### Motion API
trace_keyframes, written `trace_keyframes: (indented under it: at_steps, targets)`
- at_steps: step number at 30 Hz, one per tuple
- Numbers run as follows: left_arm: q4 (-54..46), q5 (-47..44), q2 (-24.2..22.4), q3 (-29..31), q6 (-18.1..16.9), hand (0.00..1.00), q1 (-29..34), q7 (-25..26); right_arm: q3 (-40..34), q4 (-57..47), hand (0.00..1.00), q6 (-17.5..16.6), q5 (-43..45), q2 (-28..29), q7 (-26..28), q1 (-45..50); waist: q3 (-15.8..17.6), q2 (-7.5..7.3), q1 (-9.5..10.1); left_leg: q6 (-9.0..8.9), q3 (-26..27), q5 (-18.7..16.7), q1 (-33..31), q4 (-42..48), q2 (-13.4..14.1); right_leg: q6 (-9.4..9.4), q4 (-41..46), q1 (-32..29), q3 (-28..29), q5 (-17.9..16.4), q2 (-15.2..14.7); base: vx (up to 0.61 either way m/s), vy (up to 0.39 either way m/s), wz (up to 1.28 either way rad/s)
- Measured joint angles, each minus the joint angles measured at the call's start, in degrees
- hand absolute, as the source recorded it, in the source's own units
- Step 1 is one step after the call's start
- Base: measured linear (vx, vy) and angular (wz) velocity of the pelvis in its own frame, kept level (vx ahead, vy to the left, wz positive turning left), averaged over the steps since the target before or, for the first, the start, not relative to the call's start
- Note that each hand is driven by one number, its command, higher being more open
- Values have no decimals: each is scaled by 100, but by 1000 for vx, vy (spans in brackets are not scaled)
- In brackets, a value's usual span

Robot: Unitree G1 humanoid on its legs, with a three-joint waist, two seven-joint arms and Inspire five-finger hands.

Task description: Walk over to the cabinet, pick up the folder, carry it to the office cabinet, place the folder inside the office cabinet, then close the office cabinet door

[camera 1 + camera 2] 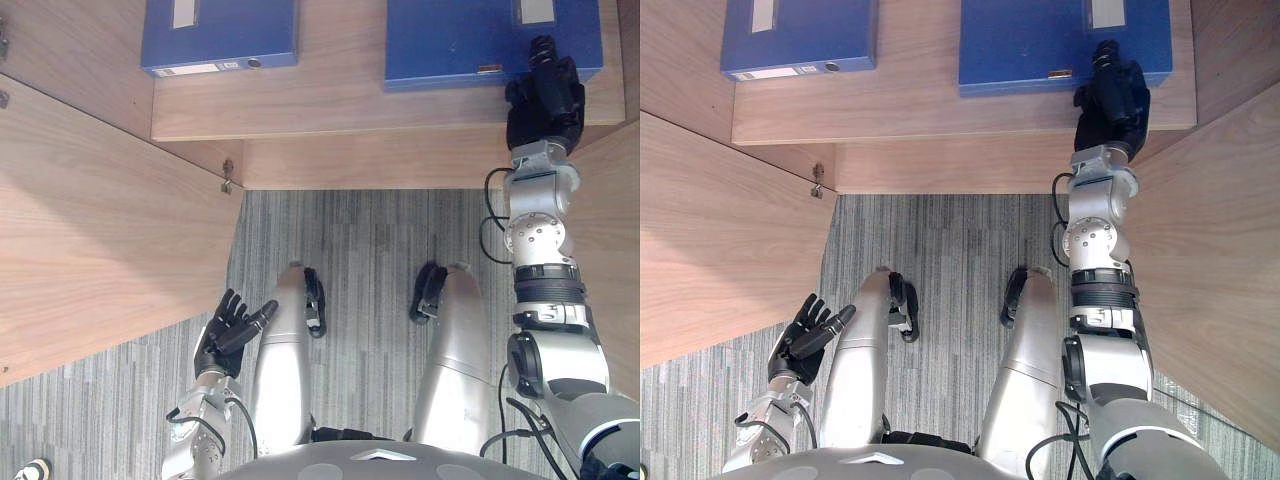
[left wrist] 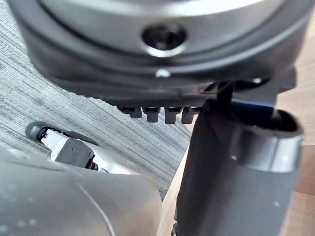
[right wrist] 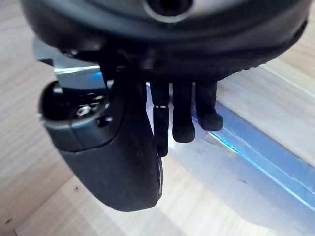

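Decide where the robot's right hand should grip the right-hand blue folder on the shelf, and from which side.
Probably grip the right folder by its near edge, at the corner under the right hand, coming from the open front of the shelf: it lies flat there, that edge facing out.

No readable text, numbers or brands anywhere. The blue folder [image 1: 460,40] under the right hand [image 1: 545,95] has a white label strip [image 1: 537,10] on its top face just beyond the fingertips, print too small to read. A small tag [image 1: 490,68] sits on its near edge just left of the hand, illegible. The second blue folder [image 1: 230,30] is well off to the hand's left. Its white spine label [image 1: 187,70] shows faint marks, unreadable, and the white strip [image 1: 185,12] on top has nothing legible.
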Motion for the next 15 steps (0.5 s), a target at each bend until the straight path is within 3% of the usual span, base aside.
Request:
trace_keyframes:
  at_steps: [5,15]
  targets:
    - [15,4,-6,-26,4,100,-17,1,-77,8,100,10,-313,257,445,386,0,0,-17,-18,-8,8,151,-100,-9,-27,-62,145,-28,-19,-1,0,0,0]
    - [312,9,-7,-16,17,100,-26,3,-150,520,100,185,-667,530,649,820,-207,-39,-9,-41,177,261,1053,-1182,-5,-16,-1069,1030,-165,182,71,54,5,-3]
